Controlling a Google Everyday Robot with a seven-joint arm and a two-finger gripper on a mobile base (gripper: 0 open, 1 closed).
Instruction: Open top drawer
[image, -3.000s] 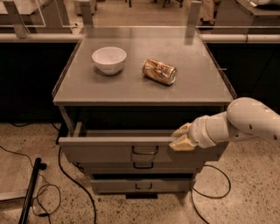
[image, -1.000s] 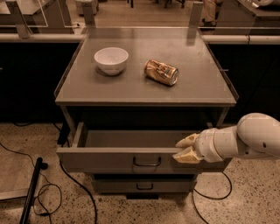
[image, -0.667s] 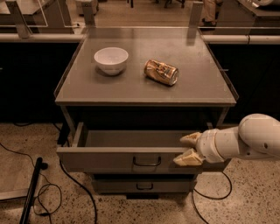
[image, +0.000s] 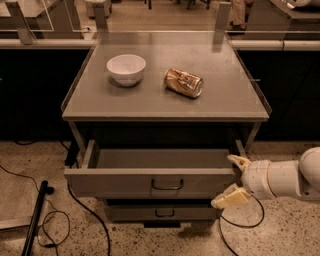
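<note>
Versus 0.7 s back: finds gripper (image: 234, 179) shifted right, off the face of the top drawer (image: 125, 184) and now just beside the panel's right end. Fingers spread wider than before, far apart, gripping nothing. Cannot tell contact with the drawer corner. Sees top drawer where it was then, pulled well out from under the cabinet top (image: 150, 102). Versus 3 s back: further out. Bowl (image: 126, 67) and can (image: 184, 82) unmoved.

Reads no writing anywhere; can label too blurred for a brand.

Materials: flat grey sheet-metal front with small dark loop handle (image: 167, 185) at centre, grey metal tray behind it. Shows lower drawer (image: 160, 212) below, narrower, shut, with a like handle. Cream-tan blunt fingers (image: 231, 197) on a smooth white rounded arm (image: 285, 177) coming in from the right. Round white glossy bowl; gold-brown metal cylinder can on its side, right of bowl, apart. Matte grey top with raised rim. Speckled stone floor (image: 280, 235) with thin black cables (image: 87, 215).
</note>
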